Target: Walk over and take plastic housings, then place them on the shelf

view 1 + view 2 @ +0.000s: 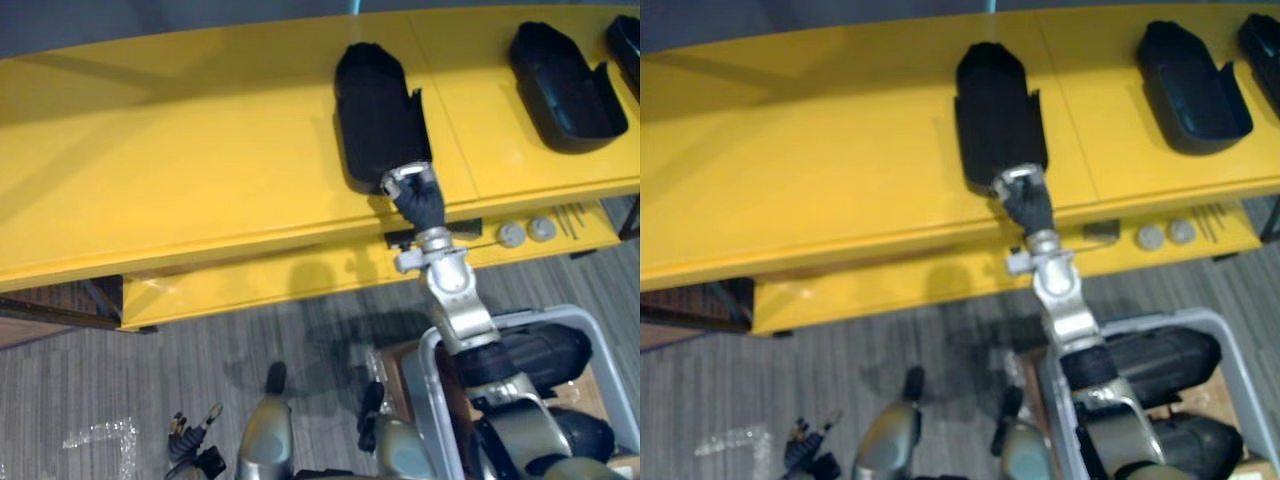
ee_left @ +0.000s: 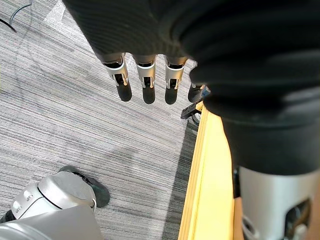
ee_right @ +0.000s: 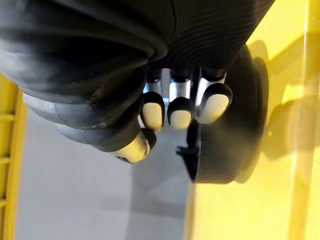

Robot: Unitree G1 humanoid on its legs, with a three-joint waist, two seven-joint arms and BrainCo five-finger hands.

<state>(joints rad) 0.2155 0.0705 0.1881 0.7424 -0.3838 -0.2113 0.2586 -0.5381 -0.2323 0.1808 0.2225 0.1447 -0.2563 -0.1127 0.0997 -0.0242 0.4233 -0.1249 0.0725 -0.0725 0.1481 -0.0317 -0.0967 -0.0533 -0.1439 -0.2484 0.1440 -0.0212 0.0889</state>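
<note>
Left eye view looks down on a yellow shelf [image 1: 200,170] whose top board carries three black plastic housings: a middle housing [image 1: 372,100] lying flat, a second housing [image 1: 560,85] well apart to its right, and a third housing [image 1: 628,40] cut off at the corner. The right hand [image 1: 418,200] reaches to the near end of the middle housing and touches it. A lower board [image 1: 250,285] holds two round grey discs [image 1: 511,234] side by side. At the lower right, a grey bin [image 1: 432,400] on the carpet floor [image 1: 150,380] holds at least two more black housings [image 1: 540,352]. Right wrist view adds the close detail: the fingers [image 3: 180,112] are loosely bent and sit close together in a row, the outermost tip against the housing's rim, with the thumb [image 3: 135,147] apart and nothing pinched between them. Left wrist view shows the left hand [image 2: 145,75] hanging over the carpet beside the shelf's edge, its fingers straight, slightly spread, and holding nothing.
</note>
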